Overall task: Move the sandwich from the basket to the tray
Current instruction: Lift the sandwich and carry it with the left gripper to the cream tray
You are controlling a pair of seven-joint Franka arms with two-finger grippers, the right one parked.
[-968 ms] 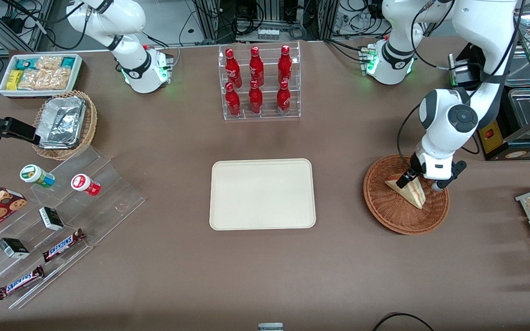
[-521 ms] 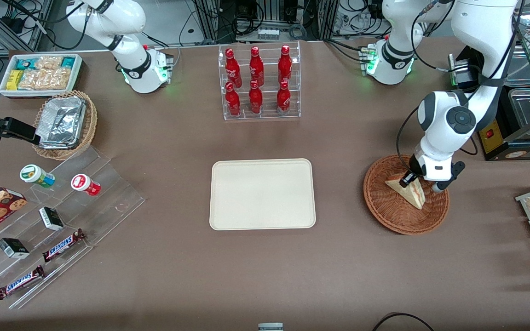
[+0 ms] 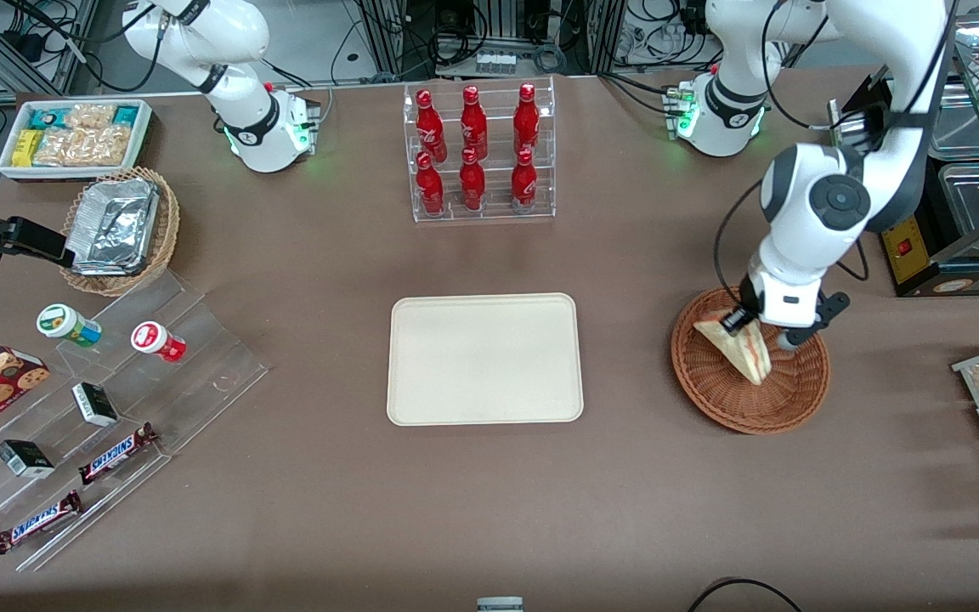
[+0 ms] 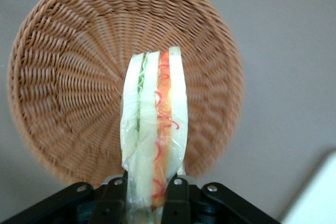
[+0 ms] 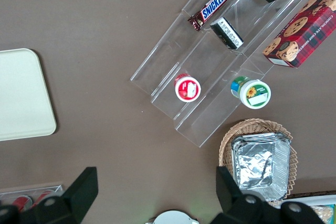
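While its forearm slopes down toward the front camera, the left arm's gripper (image 3: 755, 327) pinches the sandwich (image 3: 738, 345) between both fingers (image 4: 177, 199), holding the wedge above the basket (image 3: 749, 399), well apart from the tray (image 3: 484, 358).

Sandwich held over the basket, tray bare

The wedge sandwich (image 3: 738, 347), red and green filling showing, hangs point-down in the gripper (image 4: 148, 186) above the reddish-brown wicker basket (image 3: 715, 389); the cream tray (image 3: 484, 358) lies well apart.
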